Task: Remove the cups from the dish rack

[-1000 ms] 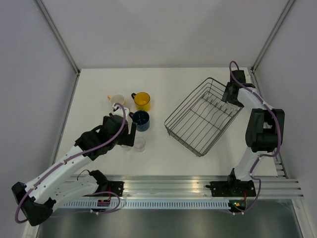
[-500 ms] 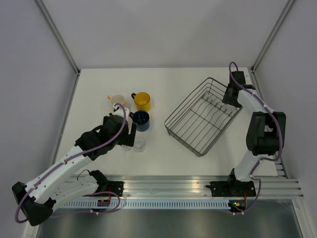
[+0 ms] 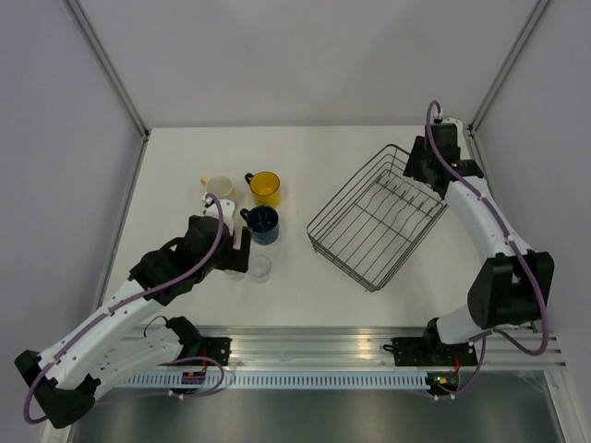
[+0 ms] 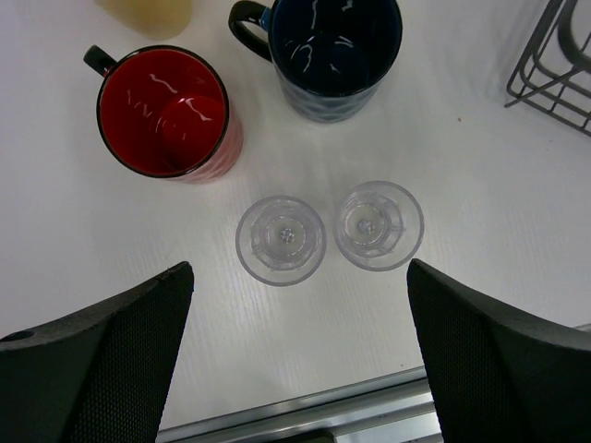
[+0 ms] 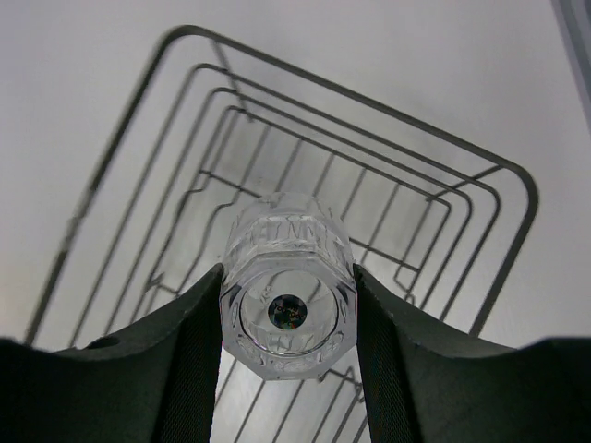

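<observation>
Your right tool (image 5: 288, 318) is clamped on the clear faceted glass tumbler (image 5: 288, 263) over the dark wire dish rack (image 3: 350, 189); your left tool (image 4: 297, 277) stands apart. Raise the tumbler straight, clearing the prongs, before you swing toward the table (image 3: 185, 157).

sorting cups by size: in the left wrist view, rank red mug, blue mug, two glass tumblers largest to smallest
1. red mug and dark blue mug, too alike to rank; blue is cropped.
2. left tumbler and right tumbler, alike, smallest.
</observation>
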You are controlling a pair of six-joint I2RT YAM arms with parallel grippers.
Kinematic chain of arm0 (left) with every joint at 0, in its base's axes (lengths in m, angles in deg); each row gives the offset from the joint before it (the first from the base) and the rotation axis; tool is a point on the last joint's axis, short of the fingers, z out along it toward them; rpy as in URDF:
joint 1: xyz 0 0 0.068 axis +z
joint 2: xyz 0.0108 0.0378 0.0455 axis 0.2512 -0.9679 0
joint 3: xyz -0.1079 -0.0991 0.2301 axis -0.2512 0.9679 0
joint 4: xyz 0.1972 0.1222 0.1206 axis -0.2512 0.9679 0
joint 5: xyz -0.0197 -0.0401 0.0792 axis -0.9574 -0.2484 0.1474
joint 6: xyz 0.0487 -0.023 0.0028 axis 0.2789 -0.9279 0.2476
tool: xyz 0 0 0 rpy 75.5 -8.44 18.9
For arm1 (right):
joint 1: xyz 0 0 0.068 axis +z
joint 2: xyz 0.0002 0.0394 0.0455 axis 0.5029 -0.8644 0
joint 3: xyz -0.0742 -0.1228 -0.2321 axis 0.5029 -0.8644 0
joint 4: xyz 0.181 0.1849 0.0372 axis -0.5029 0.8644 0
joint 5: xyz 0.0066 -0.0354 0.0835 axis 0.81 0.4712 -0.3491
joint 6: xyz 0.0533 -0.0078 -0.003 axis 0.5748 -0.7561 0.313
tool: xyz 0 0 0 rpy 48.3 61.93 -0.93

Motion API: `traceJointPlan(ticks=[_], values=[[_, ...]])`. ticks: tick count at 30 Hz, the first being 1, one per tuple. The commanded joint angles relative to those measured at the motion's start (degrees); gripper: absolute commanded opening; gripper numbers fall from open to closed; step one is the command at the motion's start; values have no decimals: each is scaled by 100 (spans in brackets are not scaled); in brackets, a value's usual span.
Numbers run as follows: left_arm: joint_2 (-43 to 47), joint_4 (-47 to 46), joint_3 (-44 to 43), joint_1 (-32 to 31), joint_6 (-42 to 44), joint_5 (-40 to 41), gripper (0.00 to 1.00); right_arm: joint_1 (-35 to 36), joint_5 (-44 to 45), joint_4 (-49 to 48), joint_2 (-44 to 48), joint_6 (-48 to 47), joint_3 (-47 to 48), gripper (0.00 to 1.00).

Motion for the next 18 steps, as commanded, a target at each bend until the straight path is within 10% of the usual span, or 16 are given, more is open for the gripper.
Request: traceJointPlan(ticks=[1, 12, 18], values=[[397, -417, -4, -28, 151, -268, 100, 481, -397, -459, 911, 1, -138, 6], [2058, -1252, 199, -19, 301, -1048, 100, 1624, -3488, -2550, 1828, 1519, -1228, 0], [2770, -1885, 339, -19, 283, -1971, 100, 2739, -3755, -3860, 1740, 2311, -1536, 0]])
